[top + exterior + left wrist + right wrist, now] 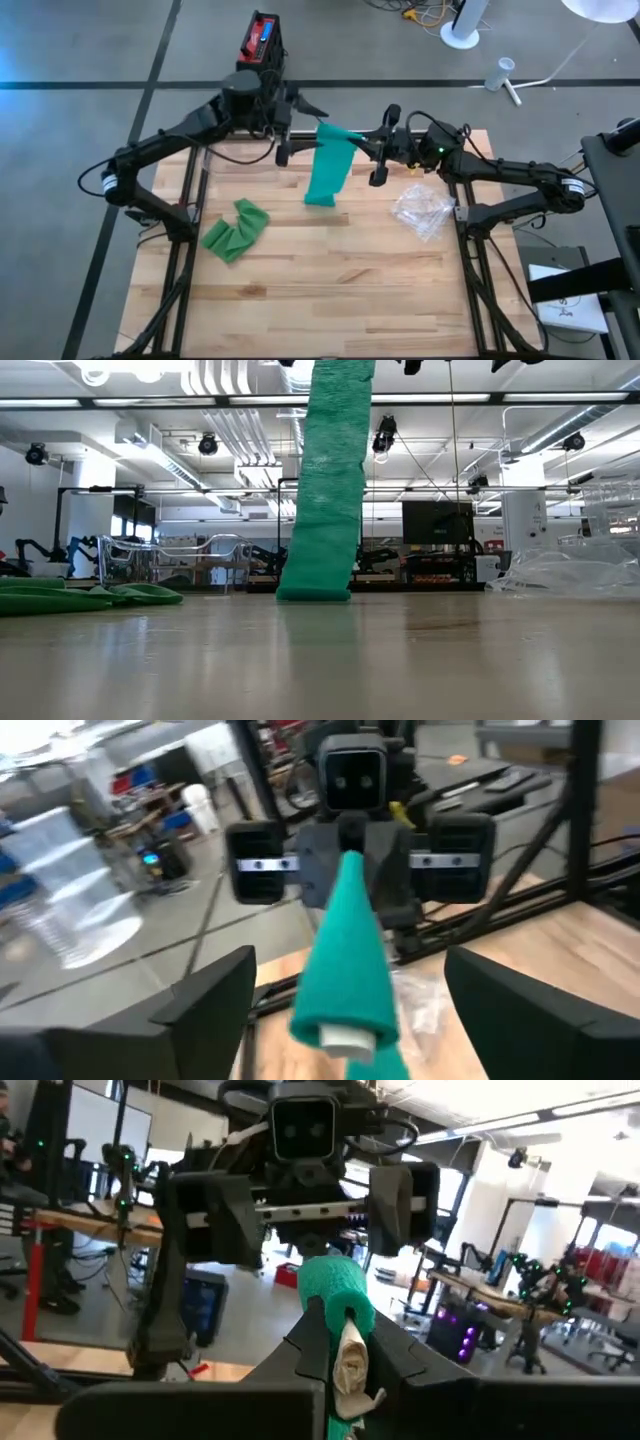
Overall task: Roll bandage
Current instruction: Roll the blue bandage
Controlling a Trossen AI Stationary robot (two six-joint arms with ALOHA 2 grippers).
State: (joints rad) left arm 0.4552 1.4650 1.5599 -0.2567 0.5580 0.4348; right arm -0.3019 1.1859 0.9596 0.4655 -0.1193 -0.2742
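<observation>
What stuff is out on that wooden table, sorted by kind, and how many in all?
Green bandages: 2, one hanging strip pinched at its top by the right gripper, one crumpled heap.
Clear plastic wrappers: 1.
Total: 3 things.
</observation>
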